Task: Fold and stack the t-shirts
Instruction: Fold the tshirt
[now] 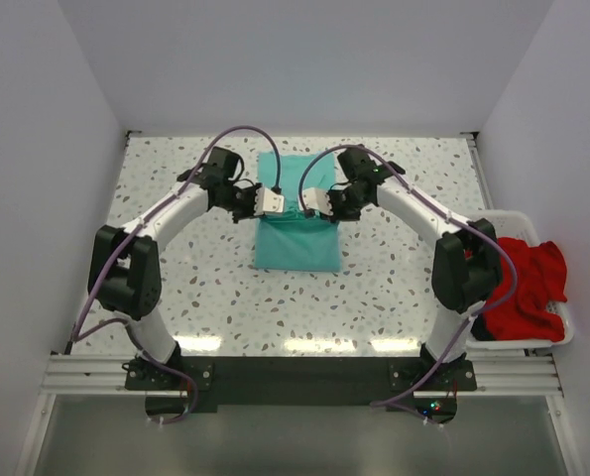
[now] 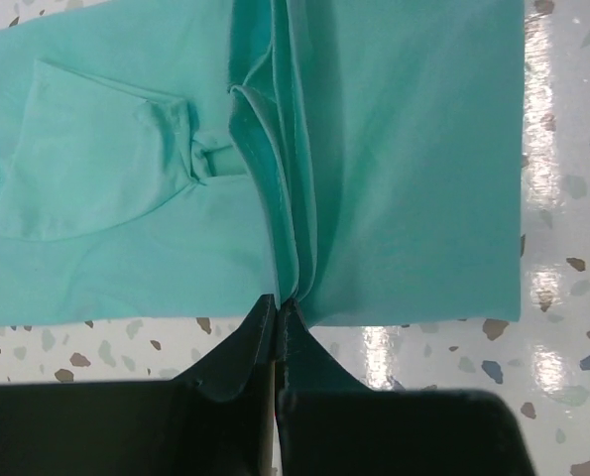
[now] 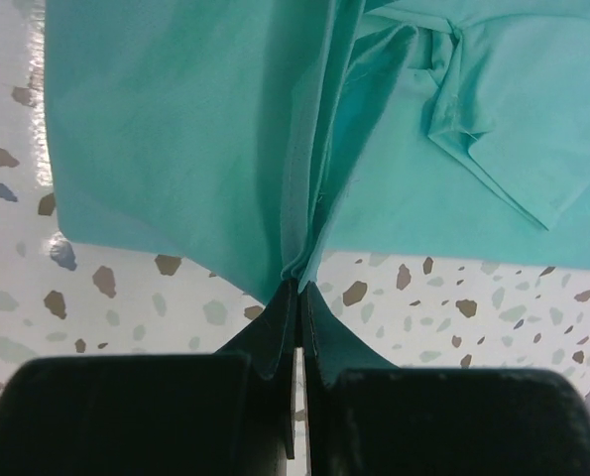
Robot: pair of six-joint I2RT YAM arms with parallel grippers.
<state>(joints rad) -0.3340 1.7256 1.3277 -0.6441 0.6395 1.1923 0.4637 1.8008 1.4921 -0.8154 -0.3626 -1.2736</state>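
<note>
The teal shirt (image 1: 296, 238) is held up by its middle over the speckled table (image 1: 176, 198), already made into a long, neat shape with its sleeves tucked in. The left gripper (image 2: 279, 305) is pinched tight on the shirt's left edge, about halfway along. The right gripper (image 3: 300, 290) is pinched tight on the right edge, just across from it. Between them the cloth bunches up into a little ridge. I think the job now is to fold the shirt in half. To do it well, both arms should lift together and at the same height, so the ridge stays straight. They should move slowly, so the tucked sleeves do not slip out. Then they should lay one half right on top of the other, with the edges lined up. They should let go only when the cloth lies flat. The red shirt (image 1: 528, 283) waits in the white basket (image 1: 562, 339) at the right side of the table, not folded yet.
</note>
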